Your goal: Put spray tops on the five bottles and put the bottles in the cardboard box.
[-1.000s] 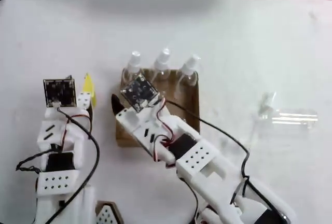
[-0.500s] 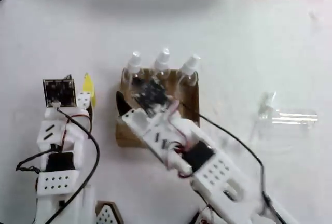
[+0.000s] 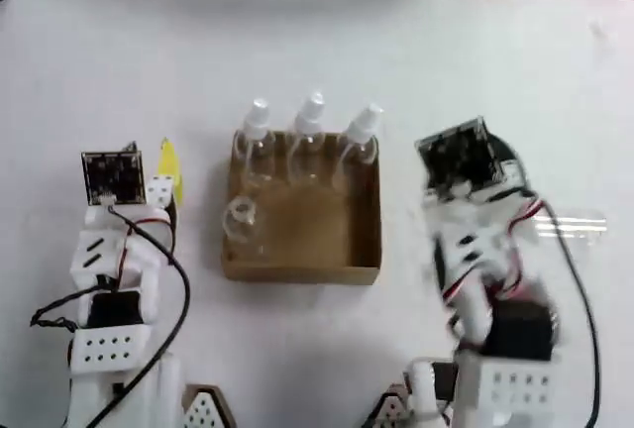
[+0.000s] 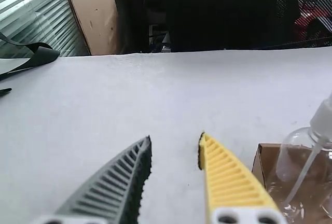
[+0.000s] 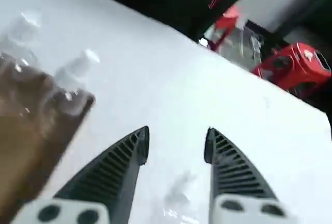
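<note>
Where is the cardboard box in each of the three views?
High view: cardboard box in the middle of the table.
Left wrist view: its corner beside the left pincer.
Right wrist view: brown shape beside the right pincer.
Shared landmark: the spray-topped bottles inside it.

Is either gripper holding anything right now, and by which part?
Nothing is held: the left gripper and the right gripper are both open and empty.

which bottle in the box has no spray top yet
The lone bottle in the box's near left corner: bare neck, while the three bottles along the back wall wear white spray tops.
</note>
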Controlling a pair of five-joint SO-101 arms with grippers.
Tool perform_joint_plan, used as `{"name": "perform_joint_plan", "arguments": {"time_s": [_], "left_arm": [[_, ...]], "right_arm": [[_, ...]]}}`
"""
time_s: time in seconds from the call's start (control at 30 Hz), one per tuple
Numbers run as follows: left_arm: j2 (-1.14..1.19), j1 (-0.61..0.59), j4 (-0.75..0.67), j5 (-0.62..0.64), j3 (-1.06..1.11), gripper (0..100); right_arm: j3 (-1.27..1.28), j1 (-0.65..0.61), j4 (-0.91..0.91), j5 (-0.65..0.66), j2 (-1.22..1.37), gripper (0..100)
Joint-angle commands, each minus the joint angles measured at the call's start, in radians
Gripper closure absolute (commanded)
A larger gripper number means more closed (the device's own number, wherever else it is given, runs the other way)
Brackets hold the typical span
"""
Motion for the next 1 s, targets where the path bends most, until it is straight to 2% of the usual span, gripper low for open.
{"name": "perform_joint_plan", "arguments": {"time_s": [0.0, 0.2, 0.33, 0.43, 0.53, 0.63, 0.97], "left_arm": [[-0.016, -0.008, -0.026, 0.000, -0.018, 85], [-0.016, -0.008, -0.026, 0.000, -0.017, 85], [-0.019, -0.008, -0.034, -0.002, -0.006, 85], [-0.019, -0.008, -0.034, -0.002, -0.006, 85], [-0.019, -0.008, -0.034, -0.002, -0.006, 85], [-0.019, -0.008, -0.034, -0.002, -0.006, 85], [-0.021, -0.008, -0.034, -0.002, -0.006, 85]], "right_arm": [[-0.087, 0.200, 0.084, 0.206, 0.148, 84.4], [-0.057, 0.252, 0.302, 0.559, 0.311, 84.4], [0.097, 0.292, 0.289, 0.787, 0.369, 84.4], [0.229, 0.332, 0.183, 0.908, 0.375, 84.1], [0.336, 0.380, 0.016, 0.968, 0.386, 83.9], [0.408, 0.383, -0.074, 0.991, 0.386, 83.9], [0.446, 0.271, -0.081, 0.996, 0.387, 83.9]]}}
